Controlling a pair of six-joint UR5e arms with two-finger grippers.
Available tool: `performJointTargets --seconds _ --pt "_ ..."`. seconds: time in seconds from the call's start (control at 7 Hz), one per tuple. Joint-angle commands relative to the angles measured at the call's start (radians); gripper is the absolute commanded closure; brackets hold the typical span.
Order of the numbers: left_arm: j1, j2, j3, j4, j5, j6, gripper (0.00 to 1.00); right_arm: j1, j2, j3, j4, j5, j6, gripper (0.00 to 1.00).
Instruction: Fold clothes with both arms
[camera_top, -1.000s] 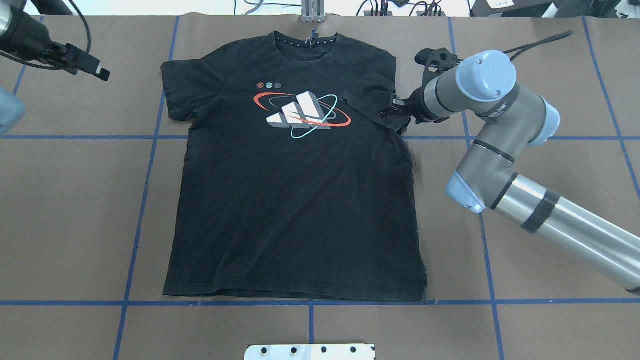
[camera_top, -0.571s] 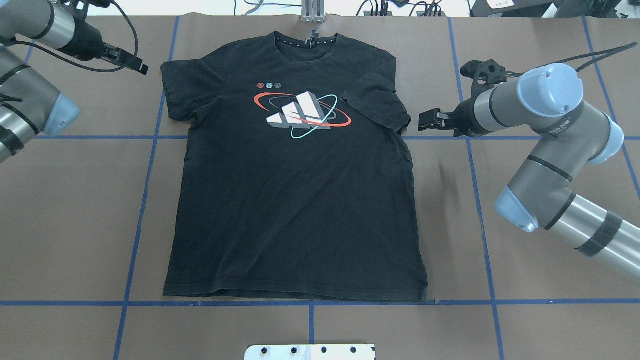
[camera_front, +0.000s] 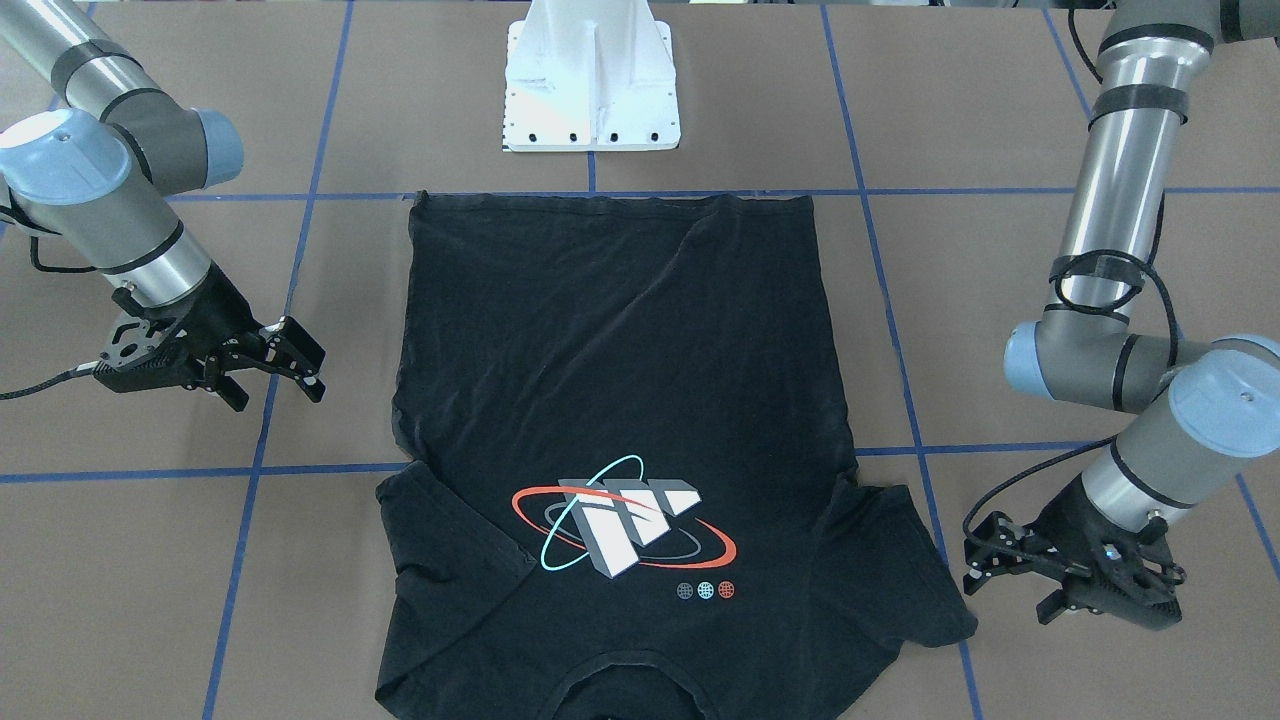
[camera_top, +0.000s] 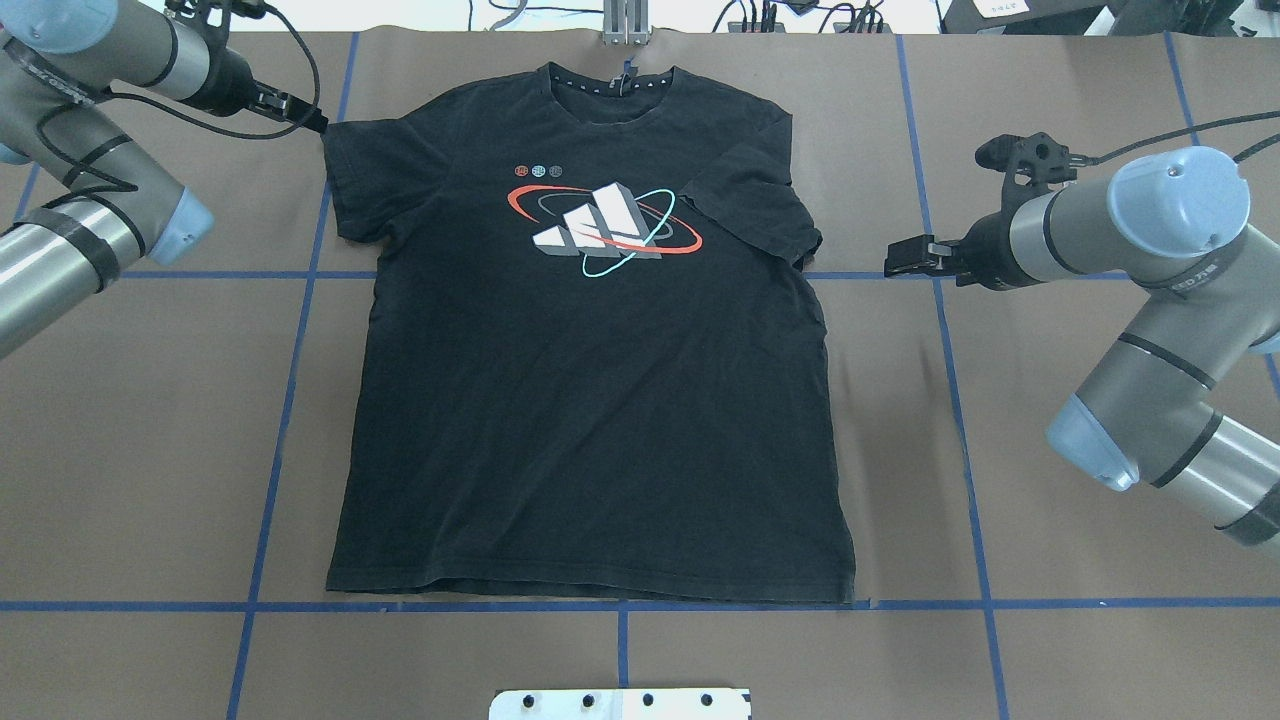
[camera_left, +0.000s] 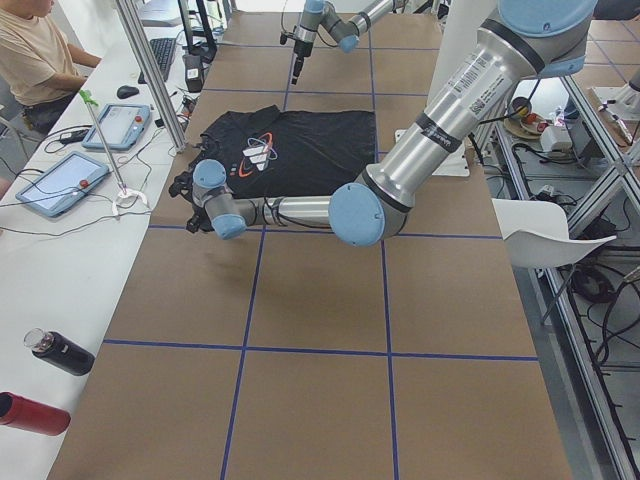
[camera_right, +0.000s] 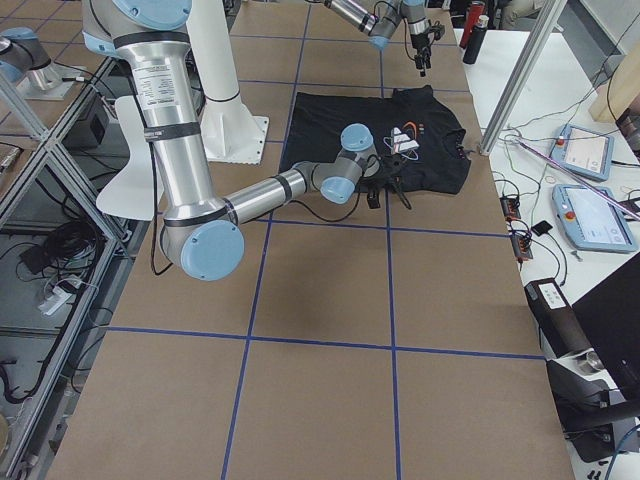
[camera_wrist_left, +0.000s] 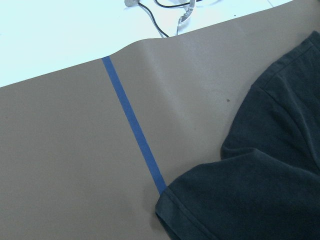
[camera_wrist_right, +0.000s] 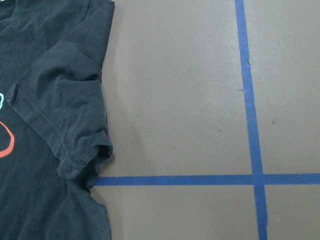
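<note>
T-shirt (camera_top: 590, 400) lies flat, print up, mid-desk (camera_top: 150, 450). The right end effector (camera_top: 905, 257), released, has dropped the tucked-in sleeve and backed off to 3 o'clock. The left end effector (camera_top: 308, 116), jaws apart, has reached the 10 o'clock sleeve, likely the next fold.

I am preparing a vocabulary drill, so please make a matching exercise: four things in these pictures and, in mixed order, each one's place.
1 left claw
2 right claw
3 print
4 white pedestal

A on the T-shirt chest
B at the corner of the flat sleeve
C past the hem
D clear of the T-shirt, near the folded-in sleeve

Pairs: 1-B, 2-D, 3-A, 4-C
</note>
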Motion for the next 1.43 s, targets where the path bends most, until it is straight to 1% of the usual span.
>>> performJointTargets --seconds 0.0,0.14,0.43,0.57,1.0,1.29 --pt "0.033 -0.051 0.109 -0.061 0.05 -0.067 0.33 -0.002 -0.001 -0.003 0.002 -0.008 -0.007 0.0" --pt "0.033 -0.055 0.135 -0.073 0.05 -0.067 0.38 -0.005 0.003 -0.011 0.0 -0.017 -0.009 0.0" --pt "0.033 -0.058 0.14 -0.073 0.05 -0.071 0.41 -0.005 0.008 -0.029 0.005 -0.017 -0.041 0.0" --pt "0.033 -0.061 0.144 -0.073 0.05 -0.073 0.47 -0.003 0.008 -0.029 0.005 -0.018 -0.043 0.0" --pt "0.033 -0.069 0.16 -0.076 0.051 -0.073 0.47 -0.003 0.013 -0.049 0.005 -0.041 -0.075 0.0" --pt "0.033 -0.073 0.171 -0.076 0.053 -0.073 0.47 -0.003 0.013 -0.049 0.005 -0.041 -0.076 0.0"
